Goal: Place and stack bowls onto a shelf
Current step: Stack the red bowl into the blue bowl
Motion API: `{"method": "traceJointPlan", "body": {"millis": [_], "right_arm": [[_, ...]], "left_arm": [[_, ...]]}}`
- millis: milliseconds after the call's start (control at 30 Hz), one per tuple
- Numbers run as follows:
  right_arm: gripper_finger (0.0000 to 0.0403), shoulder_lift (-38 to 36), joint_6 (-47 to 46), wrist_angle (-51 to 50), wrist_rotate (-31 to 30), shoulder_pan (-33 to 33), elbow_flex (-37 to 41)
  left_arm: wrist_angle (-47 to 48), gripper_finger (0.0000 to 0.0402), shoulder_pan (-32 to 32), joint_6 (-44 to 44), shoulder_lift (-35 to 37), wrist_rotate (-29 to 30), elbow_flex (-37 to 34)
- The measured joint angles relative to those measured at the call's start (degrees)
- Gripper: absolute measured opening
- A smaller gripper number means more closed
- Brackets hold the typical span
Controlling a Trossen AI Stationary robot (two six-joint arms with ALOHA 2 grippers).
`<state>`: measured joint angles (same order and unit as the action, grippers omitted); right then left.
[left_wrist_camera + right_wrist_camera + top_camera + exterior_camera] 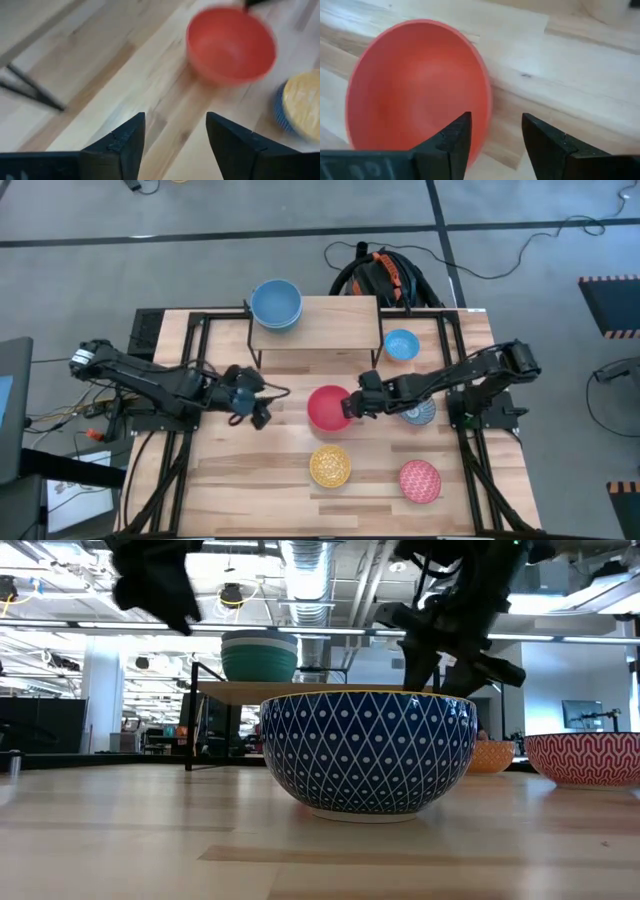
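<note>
A red bowl [329,407] sits on its base on the tabletop, in front of the shelf [330,330]. A stack of bowls [276,304], a blue one on top, rests on the shelf's left part. My right gripper [492,122] is open at the red bowl's right rim [487,100]. One finger hangs over the bowl's inside and the other outside, and no touch shows. My left gripper [175,122] is open over bare table to the left of the red bowl [231,44], pointing toward it.
A blue-patterned bowl [368,750] lies under my right arm. A yellow-patterned bowl [330,466] and a pink-patterned bowl [420,480] sit near the front edge. A small blue bowl [401,345] stands right of the shelf. The shelf's right part is bare.
</note>
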<state>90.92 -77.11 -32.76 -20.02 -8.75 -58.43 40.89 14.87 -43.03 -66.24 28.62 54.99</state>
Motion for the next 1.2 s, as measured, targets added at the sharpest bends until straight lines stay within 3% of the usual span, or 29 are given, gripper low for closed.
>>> {"method": "traceJointPlan", "body": {"millis": [167,300,600,833,1000,1200], "right_arm": [[0.0210,-0.9,-2.8,0.5,0.5,-1.8,0.0],[0.0202,0.4,-2.6,3.2,2.0,-0.9,0.0],[0.0194,-2.2,-3.4,4.1,0.4,-4.9,0.0],[0.0194,-2.2,-4.2,2.6,0.9,-7.2,0.0],[0.0194,-2.2,-4.7,1.1,0.9,-8.3,-0.4],[0.0194,-2.2,-4.8,-2.6,0.8,-8.4,-2.7]], "left_arm": [[-11.2,0.0198,-5.2,8.1,-7.3,-6.2,0.0],[-17.8,0.0198,-7.8,9.7,-12.8,-11.2,0.0],[-26.5,0.0198,-11.7,10.2,-24.5,-16.5,0.0],[-30.4,0.0195,-11.8,9.2,-28.0,-18.0,0.1],[-30.7,0.0161,-12.1,8.5,-28.6,-17.8,0.3],[-30.6,0.0084,-13.3,8.3,-28.6,-16.8,0.3]]}}
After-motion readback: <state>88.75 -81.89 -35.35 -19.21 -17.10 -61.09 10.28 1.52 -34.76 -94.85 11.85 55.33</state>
